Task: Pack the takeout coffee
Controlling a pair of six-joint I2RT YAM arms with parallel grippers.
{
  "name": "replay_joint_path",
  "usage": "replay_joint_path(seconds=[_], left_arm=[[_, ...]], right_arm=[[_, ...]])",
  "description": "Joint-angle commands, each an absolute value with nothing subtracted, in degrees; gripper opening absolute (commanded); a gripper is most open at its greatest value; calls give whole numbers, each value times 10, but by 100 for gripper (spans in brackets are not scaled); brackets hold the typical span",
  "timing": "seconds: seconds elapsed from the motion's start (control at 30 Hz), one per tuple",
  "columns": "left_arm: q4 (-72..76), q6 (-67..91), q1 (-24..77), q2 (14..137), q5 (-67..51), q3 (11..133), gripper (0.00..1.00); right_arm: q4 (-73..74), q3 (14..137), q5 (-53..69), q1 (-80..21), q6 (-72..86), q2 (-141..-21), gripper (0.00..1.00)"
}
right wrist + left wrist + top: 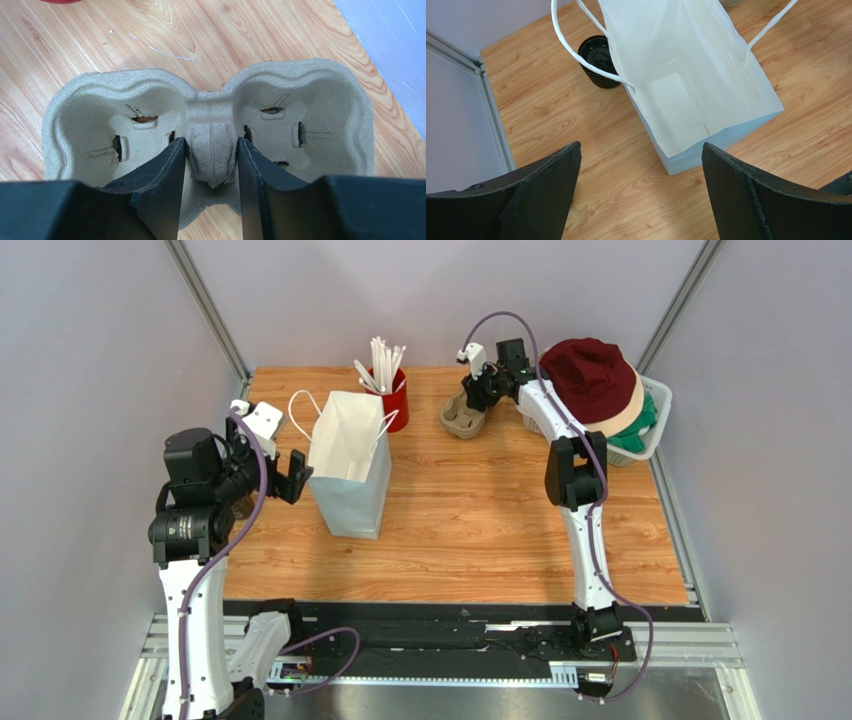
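While looking down from overhead, found a white paper bag (348, 475) standing upright on the bench (480, 540), mouth open, both string handles raised. Saw the left jaws hanging just left of the bag, spread wide and gripping nothing, with plain wood showing between the left fingers (541, 195) in the left wrist view. Noted from that same view the bag's inside, down to its folded white bottom. Spotted a black ribbed round piece (598, 60) on the bench just beside the bag, next to one handle loop. Placed a red cup of white straws (393, 400) just beyond the bag's far right corner. Found a pulp two-cup carrier (465, 420) farther right of the bag, both wells facing up. Saw the right jaws closed on the carrier's middle ridge, the right fingers (160, 190) pressed against it from either side. Could not tell whether lifted off the bench or resting on it. Found a white basket (655, 405) well right of the bag, heaped with a maroon cap (590, 375) and green cloth (635, 435). Could not tell where the takeout coffee stood: made out no brown cup in any view.
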State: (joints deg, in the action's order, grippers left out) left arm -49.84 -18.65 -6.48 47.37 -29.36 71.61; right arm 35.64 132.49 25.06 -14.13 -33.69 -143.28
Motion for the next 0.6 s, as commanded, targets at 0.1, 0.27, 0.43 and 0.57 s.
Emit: replay_joint_path(seconds=[0.1, 0.27, 0.43, 0.57], left_arm=[[-476, -179, -71, 474, -306, 714, 99], [-476, -179, -71, 474, -307, 713, 99], [-476, -178, -71, 472, -308, 713, 99], [-476, -179, -72, 468, -309, 711, 99]], right_arm=[[329, 1334, 264, -144, -326, -1410, 27], [323, 1315, 265, -144, -323, -1381, 27], [317, 1295, 265, -144, -317, -1364, 27], [314, 1292, 258, -144, -309, -1359, 27]])
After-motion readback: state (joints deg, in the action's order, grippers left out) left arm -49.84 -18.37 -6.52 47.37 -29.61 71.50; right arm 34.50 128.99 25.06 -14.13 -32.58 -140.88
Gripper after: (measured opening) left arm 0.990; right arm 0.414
